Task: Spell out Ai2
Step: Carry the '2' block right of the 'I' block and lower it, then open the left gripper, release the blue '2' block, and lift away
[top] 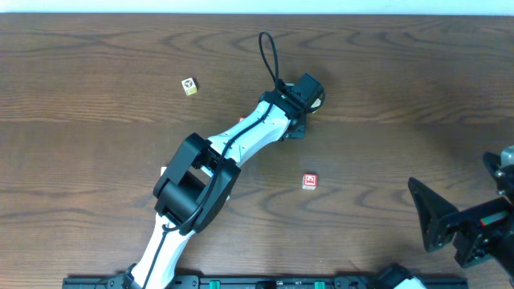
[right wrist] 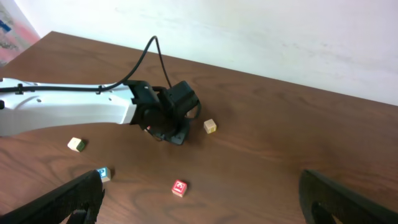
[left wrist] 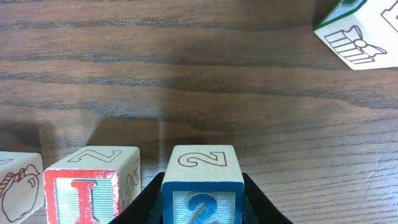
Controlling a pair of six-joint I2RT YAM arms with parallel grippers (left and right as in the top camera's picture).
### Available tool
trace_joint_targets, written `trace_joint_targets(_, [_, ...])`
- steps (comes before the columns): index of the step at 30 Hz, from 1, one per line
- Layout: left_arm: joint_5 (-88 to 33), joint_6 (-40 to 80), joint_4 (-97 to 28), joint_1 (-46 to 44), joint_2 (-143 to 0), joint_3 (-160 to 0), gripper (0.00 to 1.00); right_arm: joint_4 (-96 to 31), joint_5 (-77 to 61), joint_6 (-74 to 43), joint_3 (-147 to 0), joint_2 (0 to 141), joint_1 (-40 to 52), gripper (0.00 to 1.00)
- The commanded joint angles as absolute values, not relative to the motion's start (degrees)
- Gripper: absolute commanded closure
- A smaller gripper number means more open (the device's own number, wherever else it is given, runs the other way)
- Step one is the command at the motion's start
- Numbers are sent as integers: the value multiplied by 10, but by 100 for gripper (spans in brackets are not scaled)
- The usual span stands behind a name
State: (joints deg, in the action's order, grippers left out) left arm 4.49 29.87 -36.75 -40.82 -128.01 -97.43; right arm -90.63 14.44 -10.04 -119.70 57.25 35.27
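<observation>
In the left wrist view a blue "2" block stands on the wooden table between my left gripper's black fingers, which are shut on its sides. A red "I" block stands just to its left, a small gap apart. A third block with an apple drawing is at the far left edge; its letter is not visible. In the overhead view my left gripper reaches to the table's centre and hides these blocks. My right gripper is open and empty at the lower right.
A green-edged block lies beyond the left gripper, also seen from overhead. Loose blocks: a red one, a yellowish one, a blue one. The left arm crosses the table diagonally.
</observation>
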Motion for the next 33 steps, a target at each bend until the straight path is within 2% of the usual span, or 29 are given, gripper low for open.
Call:
trace_joint_targets(1, [45,305,-364,-405,-1290,-982,71,-907,152,-107,-1204,573,348,1])
trace_joint_targets(3, [45,305,-361,-405,-1290,-982,67,-907,152,-107,-1204,573,348,1])
trace_joint_targets(33, [67,302,-334,-392,-1290,-982,60,-911,152,-107,-1203,573,348,1])
